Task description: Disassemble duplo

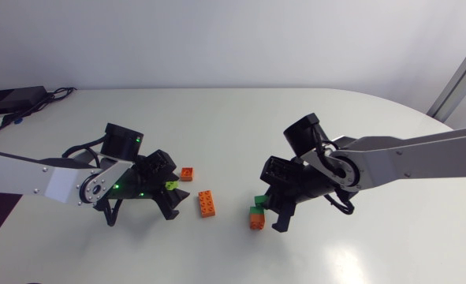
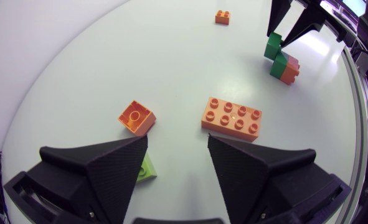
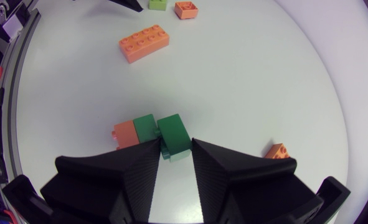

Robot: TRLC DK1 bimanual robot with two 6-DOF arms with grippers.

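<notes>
Duplo stack [image 3: 145, 127], green and orange, lies on the table [image 3: 264, 74] with its end green brick [image 3: 174, 130] pinched in our nearly closed right claw [image 3: 175, 146]. Our left claw [image 2: 177, 140] hangs wide open, empty. Next, we judge, it must brace the rest.

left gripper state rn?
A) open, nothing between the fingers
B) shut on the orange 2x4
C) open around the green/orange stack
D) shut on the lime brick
A: the left gripper has its fingers wide apart over bare table. The orange 2x4 lies ahead of them and the lime brick sits beside one finger, not between the two.
</notes>
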